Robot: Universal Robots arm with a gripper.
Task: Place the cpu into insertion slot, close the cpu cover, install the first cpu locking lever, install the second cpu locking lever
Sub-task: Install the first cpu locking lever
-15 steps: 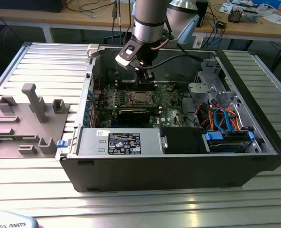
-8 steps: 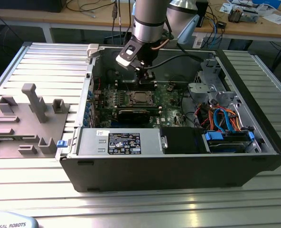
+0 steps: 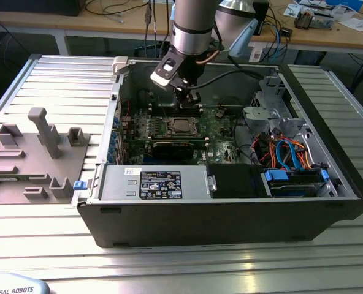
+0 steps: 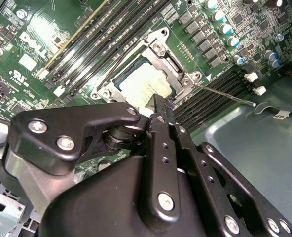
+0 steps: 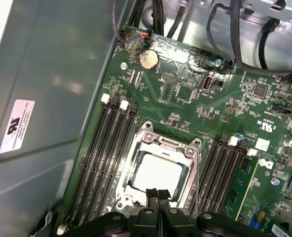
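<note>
The cpu (image 5: 158, 173) lies in the insertion slot (image 5: 145, 129) on the green motherboard (image 3: 221, 131), its pale silver top showing. The cpu cover (image 4: 168, 59), a silver frame with a window, lies flat around the chip. One thin locking lever (image 4: 225, 95) stands raised at one side of the socket. A second lever (image 4: 117, 61) runs along the opposite side of the socket. My gripper (image 5: 158, 193) is shut with nothing held. It hangs just above the socket's edge, its tips (image 4: 158, 101) over the rim of the chip. In the exterior view the gripper (image 3: 187, 97) sits above the socket (image 3: 180, 125).
Black memory slots (image 5: 109, 158) flank the socket on both sides. The case wall (image 5: 52, 98) rises close by. A drive cage with blue and orange cables (image 3: 289, 153) fills the exterior view's right, a power supply (image 3: 160, 184) sits in front, and a grey fixture (image 3: 40, 153) stands on the table.
</note>
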